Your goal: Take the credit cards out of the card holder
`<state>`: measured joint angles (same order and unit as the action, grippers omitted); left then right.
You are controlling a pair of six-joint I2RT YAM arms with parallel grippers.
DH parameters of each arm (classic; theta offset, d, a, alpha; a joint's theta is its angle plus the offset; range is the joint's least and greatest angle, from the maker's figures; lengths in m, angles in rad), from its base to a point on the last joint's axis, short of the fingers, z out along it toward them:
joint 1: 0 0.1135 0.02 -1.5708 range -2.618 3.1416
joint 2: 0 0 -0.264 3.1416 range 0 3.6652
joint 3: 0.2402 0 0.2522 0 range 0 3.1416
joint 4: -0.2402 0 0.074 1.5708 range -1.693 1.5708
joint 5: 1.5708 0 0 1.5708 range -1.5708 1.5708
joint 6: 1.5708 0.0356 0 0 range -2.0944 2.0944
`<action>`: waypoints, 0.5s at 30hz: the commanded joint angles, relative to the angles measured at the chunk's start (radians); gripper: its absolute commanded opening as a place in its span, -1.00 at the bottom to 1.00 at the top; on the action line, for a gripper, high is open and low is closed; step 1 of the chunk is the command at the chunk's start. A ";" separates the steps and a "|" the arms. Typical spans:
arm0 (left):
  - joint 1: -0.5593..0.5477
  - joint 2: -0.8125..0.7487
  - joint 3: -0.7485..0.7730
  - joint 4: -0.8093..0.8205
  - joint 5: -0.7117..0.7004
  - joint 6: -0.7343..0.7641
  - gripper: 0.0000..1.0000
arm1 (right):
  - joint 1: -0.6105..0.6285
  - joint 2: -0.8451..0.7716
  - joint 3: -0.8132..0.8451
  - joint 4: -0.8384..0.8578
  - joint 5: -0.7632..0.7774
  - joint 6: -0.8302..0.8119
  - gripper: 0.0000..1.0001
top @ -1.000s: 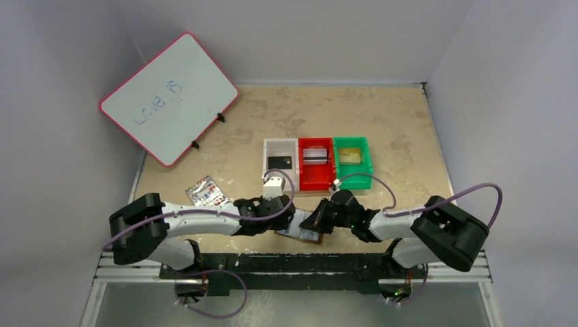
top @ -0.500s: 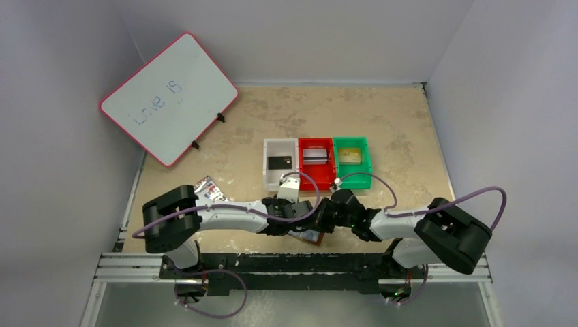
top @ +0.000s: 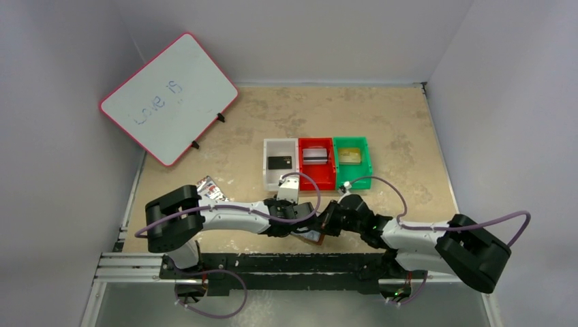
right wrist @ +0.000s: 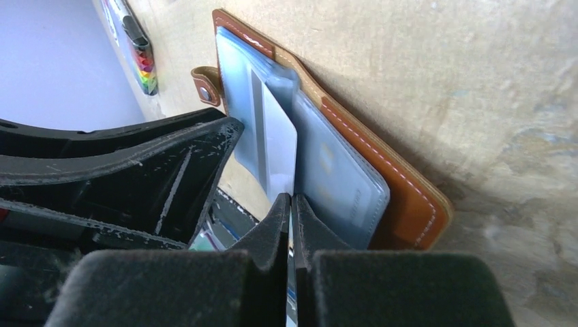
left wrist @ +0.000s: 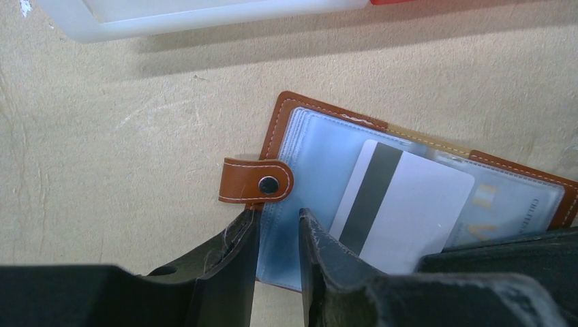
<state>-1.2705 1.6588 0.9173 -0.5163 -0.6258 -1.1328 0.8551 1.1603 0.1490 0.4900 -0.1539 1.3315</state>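
Observation:
The brown leather card holder point(left wrist: 276, 129) lies open on the table at the near edge point(top: 313, 237), its bluish clear sleeves up and its snap tab point(left wrist: 256, 180) to the left. A silvery grey card with a dark stripe point(left wrist: 409, 204) sticks partly out of a sleeve. My right gripper point(right wrist: 292, 199) is shut on that card's edge point(right wrist: 278, 146); it shows in the top view point(top: 326, 223). My left gripper point(left wrist: 277, 214) is slightly open, with its tips down on the holder's left edge and sleeve point(top: 298, 228). Another card point(left wrist: 508, 204) sits inside a sleeve.
White point(top: 271, 178), red point(top: 316, 182) and green point(top: 369, 163) bins stand behind the holder, holding a black, a grey and a gold card. A white pack with rainbow stripes point(top: 208, 191) lies to the left. A whiteboard point(top: 167, 95) stands at the back left.
My left gripper has stayed at the holder. My right gripper has hardly moved, with the silvery card still in its fingers.

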 commanded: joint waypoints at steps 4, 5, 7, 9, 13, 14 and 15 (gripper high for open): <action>0.002 0.018 -0.038 -0.009 0.060 0.033 -0.47 | -0.006 -0.042 -0.043 -0.014 0.014 0.034 -0.84; 0.002 0.015 -0.038 -0.003 0.063 0.038 -0.47 | -0.006 -0.043 -0.040 -0.014 0.016 0.033 -0.78; 0.001 0.013 -0.039 0.006 0.072 0.049 -0.47 | -0.007 -0.043 -0.039 -0.001 0.025 0.046 -0.70; 0.000 0.014 -0.041 0.010 0.079 0.053 -0.48 | -0.012 -0.039 -0.054 0.059 0.026 0.072 -0.67; -0.003 0.013 -0.042 0.014 0.086 0.056 -0.49 | -0.017 -0.008 -0.070 0.119 0.054 0.137 -0.58; -0.004 0.013 -0.044 0.015 0.088 0.055 -0.50 | -0.020 0.004 -0.073 0.131 0.064 0.147 -0.55; -0.005 0.011 -0.046 0.019 0.091 0.055 -0.50 | -0.024 0.014 -0.077 0.151 0.069 0.152 -0.53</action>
<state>-1.2709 1.6554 0.9115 -0.4885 -0.6079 -1.0962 0.8429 1.1439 0.0891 0.5575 -0.1417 1.4231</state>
